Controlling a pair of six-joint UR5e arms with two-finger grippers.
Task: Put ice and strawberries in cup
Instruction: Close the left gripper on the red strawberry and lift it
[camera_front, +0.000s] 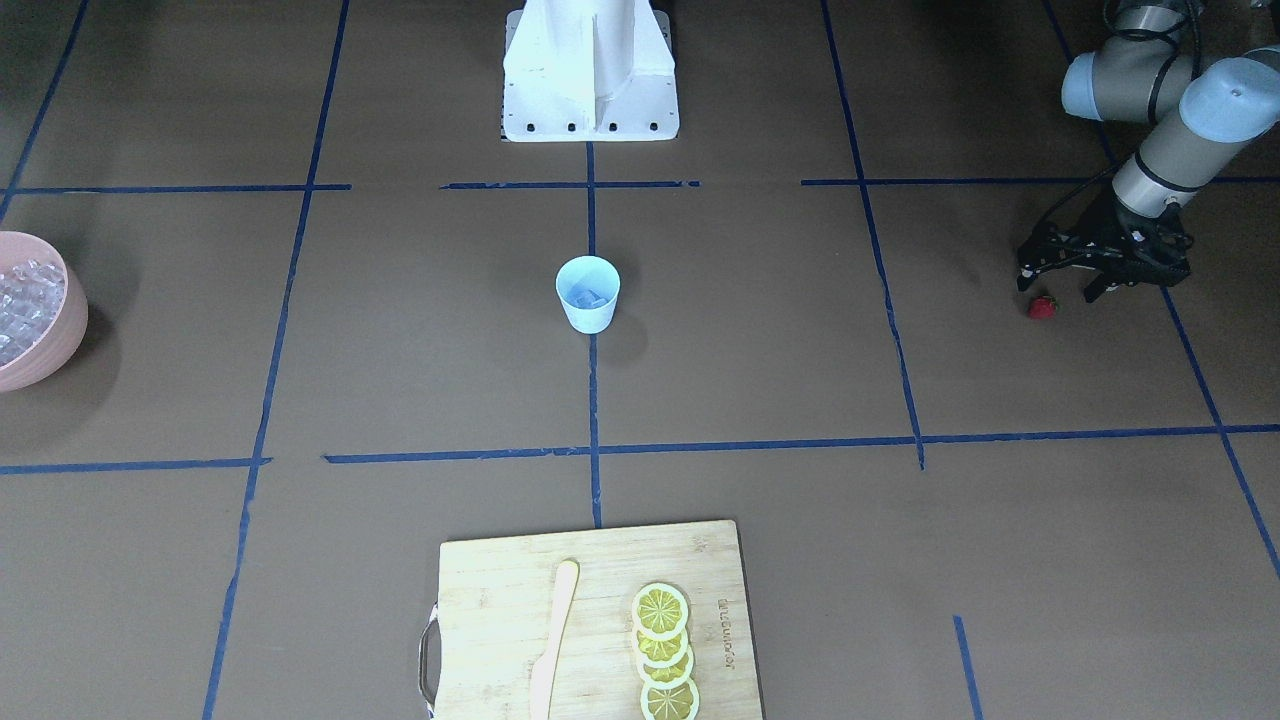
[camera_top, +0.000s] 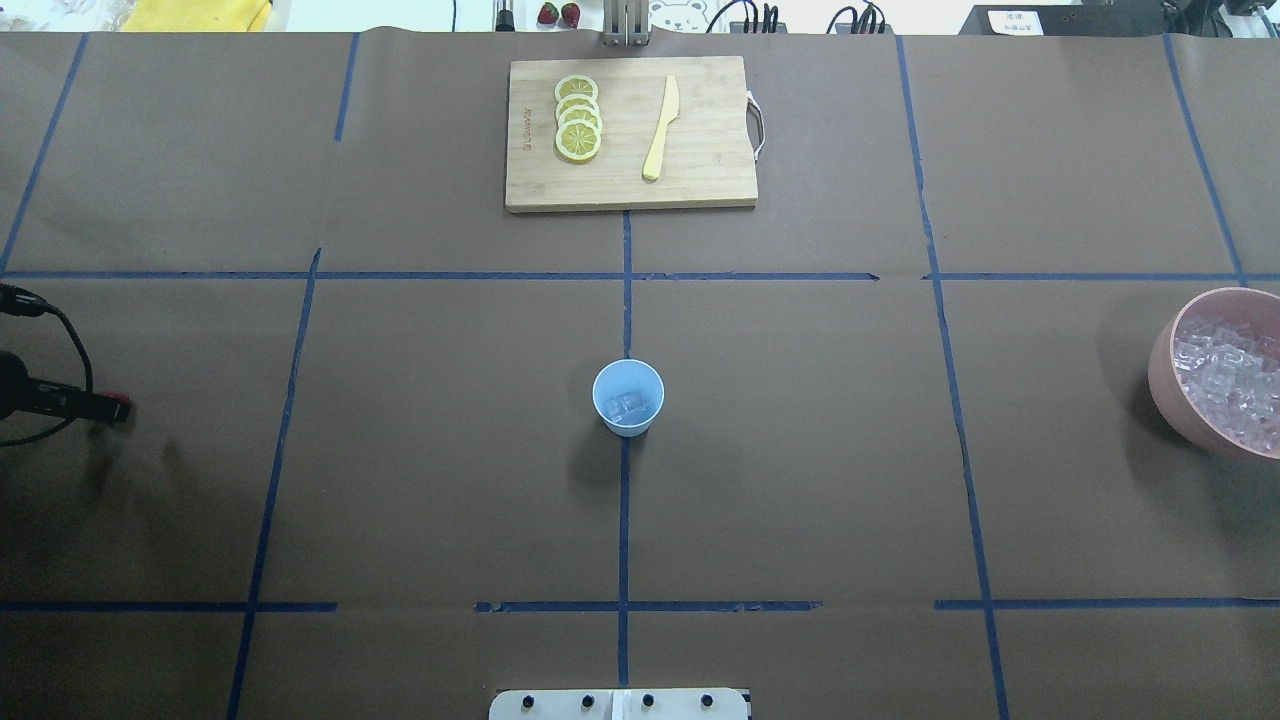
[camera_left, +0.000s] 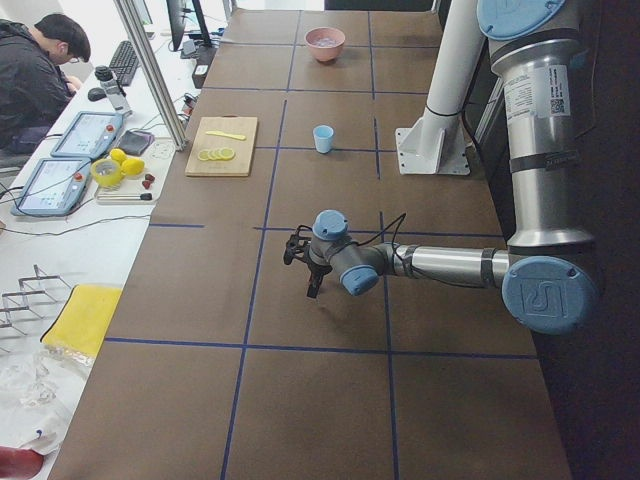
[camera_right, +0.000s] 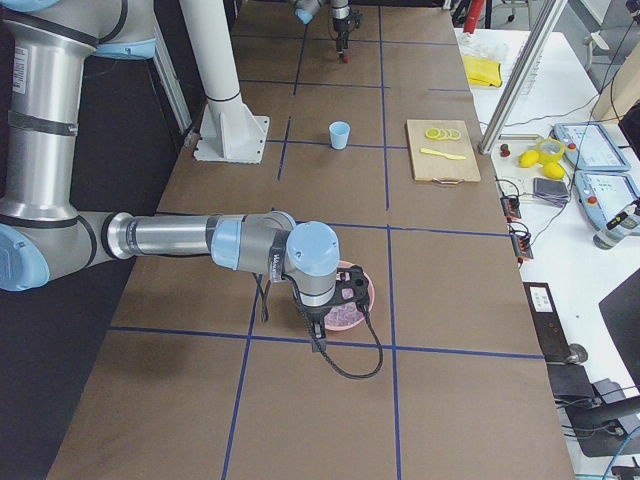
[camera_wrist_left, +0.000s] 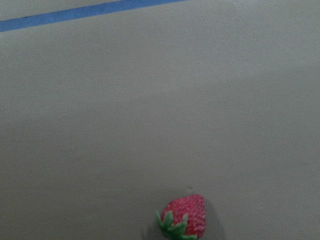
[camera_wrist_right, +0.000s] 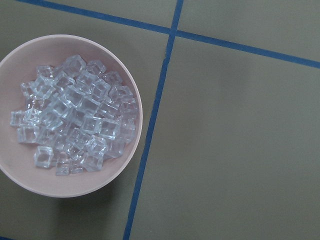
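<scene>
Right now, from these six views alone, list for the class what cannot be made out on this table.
How many ice cubes lie in the cup: too small and blurred in the overhead view.
Right gripper, open or shut: seen only in the exterior right view, its wrist covers the fingers.
Pink bowl: partly cut off by the overhead view's right edge.
Left gripper: mostly cut off by the overhead view's left edge.
</scene>
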